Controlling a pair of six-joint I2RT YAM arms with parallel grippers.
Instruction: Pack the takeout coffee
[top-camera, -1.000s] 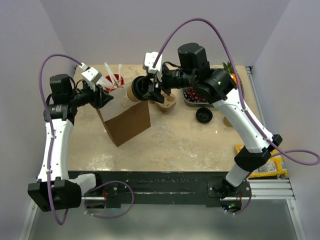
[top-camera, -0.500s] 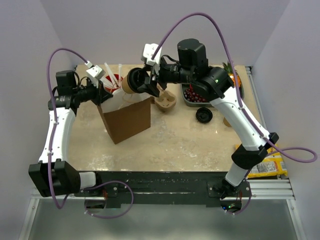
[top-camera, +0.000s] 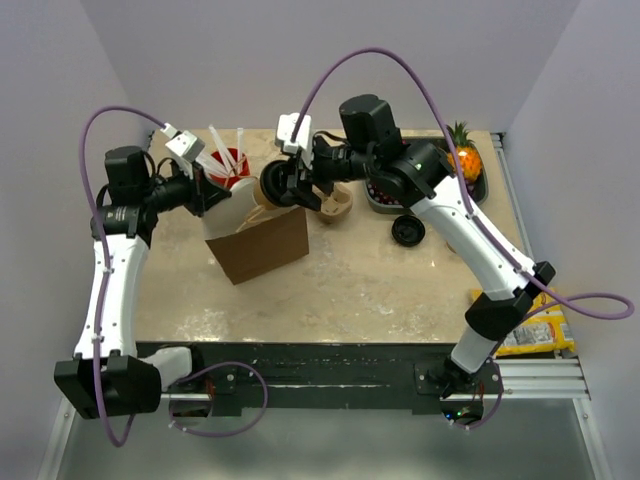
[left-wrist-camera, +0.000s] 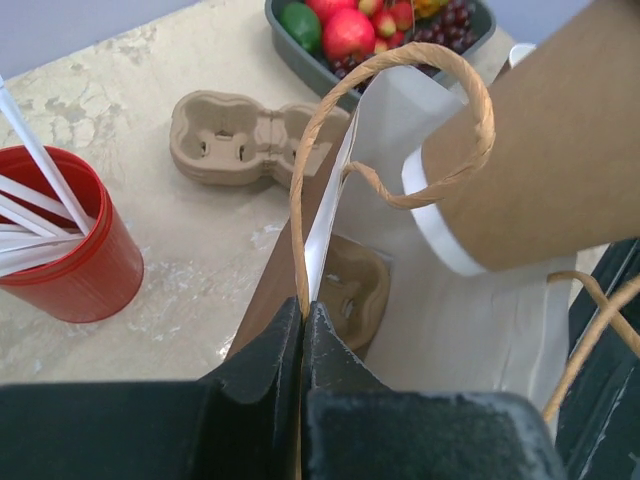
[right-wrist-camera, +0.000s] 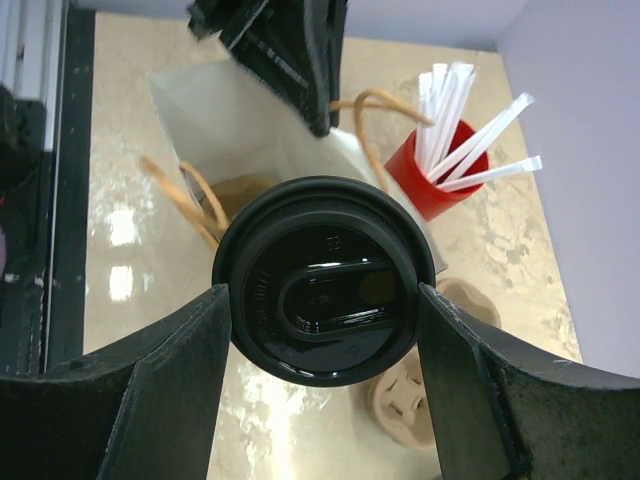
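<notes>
Above the paper bag (top-camera: 265, 245), the takeout coffee (right-wrist-camera: 325, 280) is poised to go in.
Your right gripper (top-camera: 297, 186) clamps it, tilted; your left gripper (left-wrist-camera: 303, 325) is pinched onto the bag's rim. Next, lower it straight inside.

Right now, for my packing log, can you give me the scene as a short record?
left gripper: shut on the paper bag rim, holding it open
right gripper: shut on the takeout coffee
takeout coffee: lidded, tilted, at the bag's mouth
inside bag: pulp carrier
on table: red straw cup, fruit tray, loose lid
</notes>
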